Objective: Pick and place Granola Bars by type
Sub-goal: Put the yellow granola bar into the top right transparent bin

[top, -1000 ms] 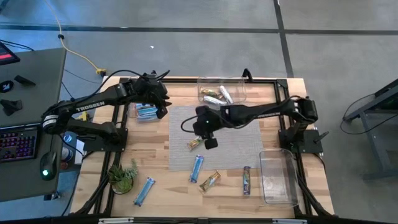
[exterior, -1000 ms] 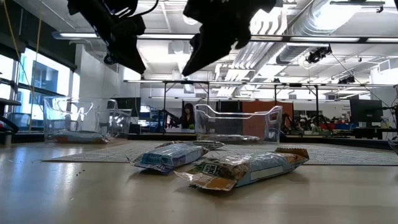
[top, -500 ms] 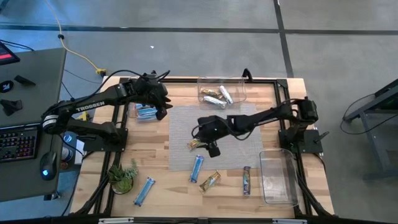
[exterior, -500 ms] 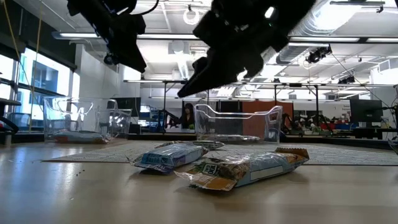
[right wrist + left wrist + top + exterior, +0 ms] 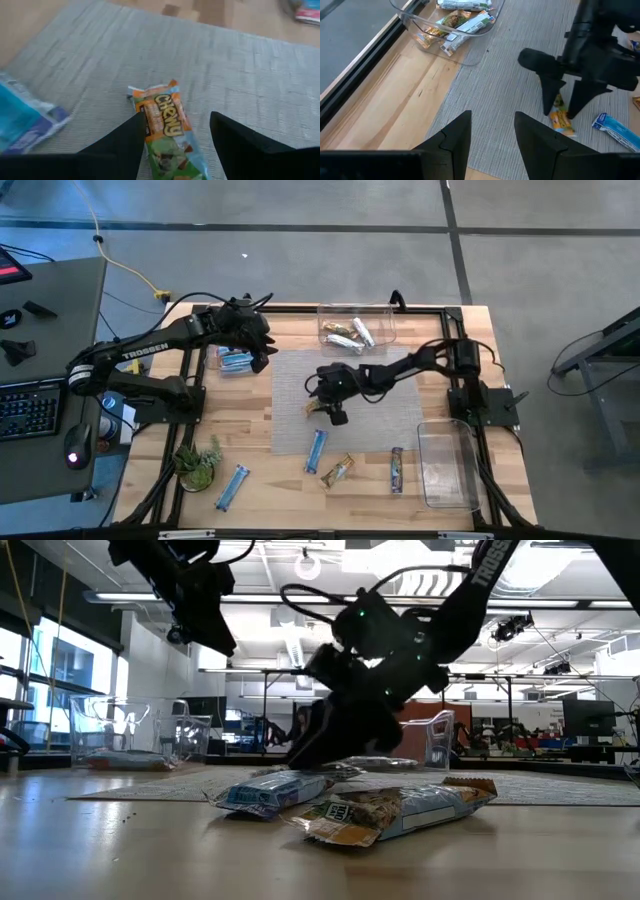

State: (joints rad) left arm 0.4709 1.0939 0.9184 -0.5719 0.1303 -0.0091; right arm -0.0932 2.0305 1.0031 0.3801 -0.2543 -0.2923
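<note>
An orange-and-green granola bar [image 5: 167, 127] lies flat on the grey mat [image 5: 370, 415]. My right gripper [image 5: 177, 119] is low over it, open, slanting down, with one finger on each side of the bar; the left wrist view shows the same gripper [image 5: 561, 102] astride the bar [image 5: 560, 120]. My left gripper [image 5: 262, 352] hangs open and high by the bin of blue bars [image 5: 237, 360], nothing between its fingers [image 5: 455, 137]. More bars lie near the table's front: a blue one [image 5: 317, 450], a tan one [image 5: 338, 471], a dark one [image 5: 397, 470], and another blue one [image 5: 231, 487].
A clear bin [image 5: 357, 328] at the far edge holds white and tan bars. An empty clear bin [image 5: 445, 465] stands at the near right. A small green plant [image 5: 197, 463] sits at the near left. A black frame runs round the table's edges.
My right gripper has come down from well above the table to just over the mat, tipping its fingers flatter, and now straddles the orange-and-green bar. The bar has stayed where it was.
</note>
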